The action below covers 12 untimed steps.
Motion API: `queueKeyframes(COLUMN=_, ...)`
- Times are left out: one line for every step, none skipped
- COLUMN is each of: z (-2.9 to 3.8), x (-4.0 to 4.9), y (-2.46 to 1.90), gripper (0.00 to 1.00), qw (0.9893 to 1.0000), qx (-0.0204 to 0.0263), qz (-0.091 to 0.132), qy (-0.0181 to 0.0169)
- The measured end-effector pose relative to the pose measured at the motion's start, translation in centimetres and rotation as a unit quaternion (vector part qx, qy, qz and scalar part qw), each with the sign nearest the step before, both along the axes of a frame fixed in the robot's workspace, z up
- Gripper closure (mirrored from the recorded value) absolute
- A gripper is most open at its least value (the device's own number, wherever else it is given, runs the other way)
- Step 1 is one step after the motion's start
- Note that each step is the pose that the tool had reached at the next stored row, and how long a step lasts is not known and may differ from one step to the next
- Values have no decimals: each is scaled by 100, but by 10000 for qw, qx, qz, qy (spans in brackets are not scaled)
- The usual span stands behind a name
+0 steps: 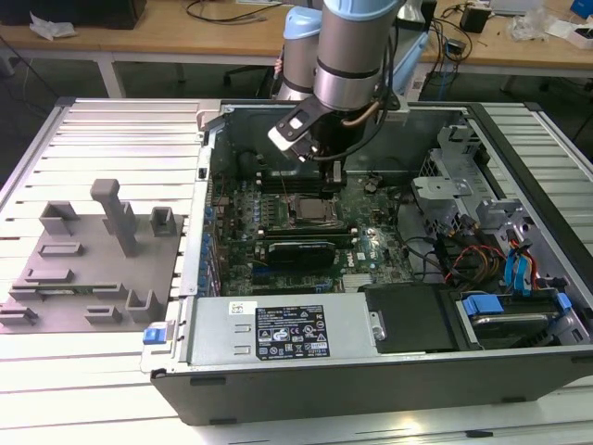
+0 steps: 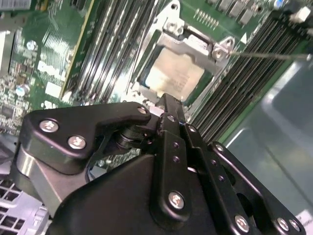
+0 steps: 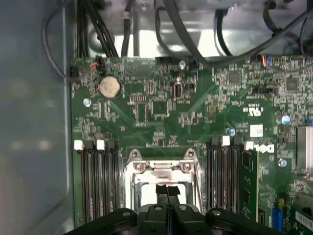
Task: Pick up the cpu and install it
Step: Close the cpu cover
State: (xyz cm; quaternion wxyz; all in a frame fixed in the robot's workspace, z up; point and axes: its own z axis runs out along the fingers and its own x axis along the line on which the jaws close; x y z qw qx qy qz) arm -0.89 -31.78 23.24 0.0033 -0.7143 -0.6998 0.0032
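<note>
Lower centre of the exterior view: a matt silver power-supply box lies along the front wall of an open dark steel case, which rests on a ribbed aluminium table. On the exterior view's left sits a grey, blocky moulded fixture. Mid-frame, a glossy green board carries long black memory slots and a bright metal socket frame. The cpu, a flat square with a pale silver top, lies seated inside that frame. The gripper, of black bolted links, has its narrow fingers pressed together on nothing, hanging just over the socket's edge; contact with the cpu cannot be told. Upper centre, the grey cylindrical arm rises before wooden benches.
</note>
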Motion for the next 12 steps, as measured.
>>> queueKeyframes(z=-5, x=-18, y=-1, gripper=89, qw=10000, qx=-1, qz=1, qy=-1)
queueKeyframes(z=-14, x=-54, y=-2, gripper=89, qw=10000, qx=0, qz=0, qy=-2)
queueKeyframes(z=-19, x=-79, y=-2, gripper=89, qw=10000, qx=-1, qz=0, qy=-1)
queueKeyframes(z=-23, x=-95, y=-2, gripper=89, qw=10000, qx=0, qz=1, qy=-2)
queueKeyframes(z=-23, x=-99, y=-2, gripper=89, qw=10000, qx=0, qz=0, qy=-2)
queueKeyframes(z=-23, x=-100, y=-2, gripper=89, qw=10000, qx=-1, qz=1, qy=-2)
queueKeyframes(z=-24, x=-100, y=-2, gripper=89, qw=10000, qx=0, qz=1, qy=-2)
queueKeyframes(z=-24, x=-100, y=-2, gripper=89, qw=10000, qx=0, qz=1, qy=-2)
queueKeyframes(z=-24, x=-101, y=-2, gripper=89, qw=10000, qx=0, qz=1, qy=-2)
queueKeyframes(z=-24, x=-101, y=-2, gripper=89, qw=10000, qx=0, qz=9, qy=-2)
queueKeyframes(z=-24, x=-101, y=-2, gripper=89, qw=10000, qx=0, qz=21, qy=-2)
queueKeyframes(z=-24, x=-101, y=-2, gripper=89, qw=10000, qx=0, qz=40, qy=-2)
